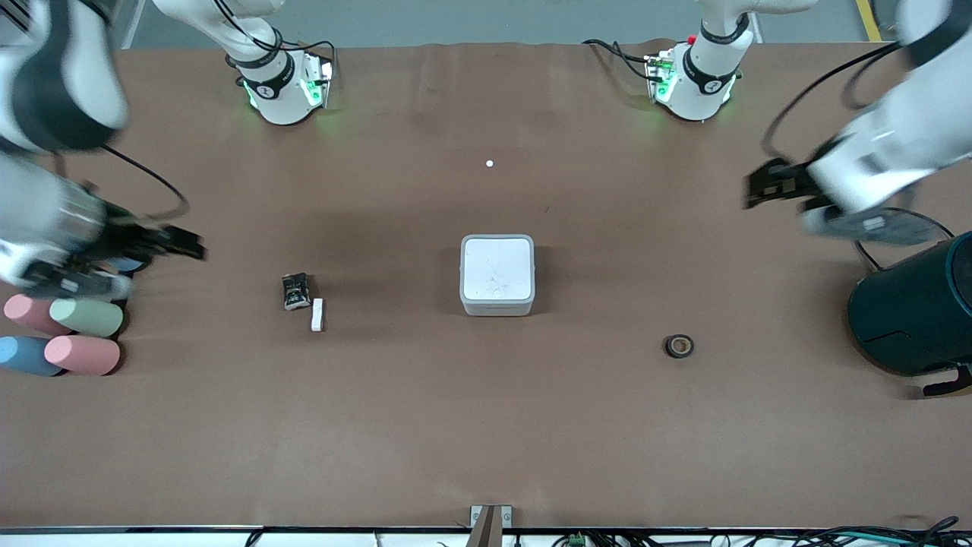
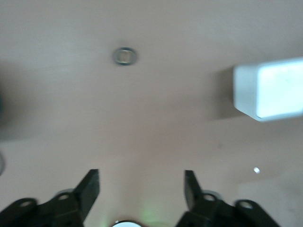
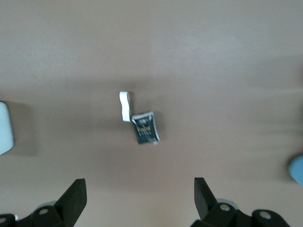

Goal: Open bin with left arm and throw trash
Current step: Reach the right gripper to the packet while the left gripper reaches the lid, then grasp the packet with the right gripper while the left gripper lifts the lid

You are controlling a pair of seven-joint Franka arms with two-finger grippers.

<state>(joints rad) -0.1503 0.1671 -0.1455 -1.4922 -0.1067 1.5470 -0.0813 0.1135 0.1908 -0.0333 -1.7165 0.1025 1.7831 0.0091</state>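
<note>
The bin [image 1: 497, 274] sits mid-table, lid shut. It looks like light, stiff, smooth plastic, so the lid edge seems the place to lift. The left gripper [image 1: 759, 190], fingers spread, hangs toward its arm's end from the bin. The right gripper [image 1: 186, 245], also spread and empty, hangs toward the other end.

Two white jointed arms, black joint bands, black cables, green-lit bases; left arm [image 1: 873, 163] base bears red spot.
</note>
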